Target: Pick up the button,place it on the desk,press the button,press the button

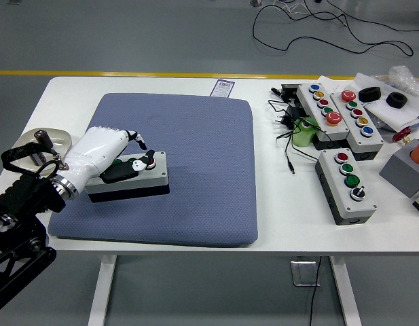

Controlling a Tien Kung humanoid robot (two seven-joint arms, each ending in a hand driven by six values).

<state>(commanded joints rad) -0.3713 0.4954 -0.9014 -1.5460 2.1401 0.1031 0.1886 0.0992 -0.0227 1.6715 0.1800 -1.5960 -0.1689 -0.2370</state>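
Note:
A grey button box (140, 182) with a black base lies on the blue mat (195, 142), towards its left side. My left hand (138, 161), white with black fingers, comes in from the lower left and rests over the top of the box. Its fingertips (149, 160) sit at the red button on the box's right end, largely covering it. A green button (136, 164) shows just left of them. The black thumb lies along the near side of the box top. The hand holds nothing. The right arm is out of view.
Right of the mat on the white table (284, 224) stand three more button boxes (347, 183) (322, 112) (360, 119), with black cables (285, 119), a green object (305, 132) and a grey block (401, 170). A beige dish (46, 138) sits at the left edge.

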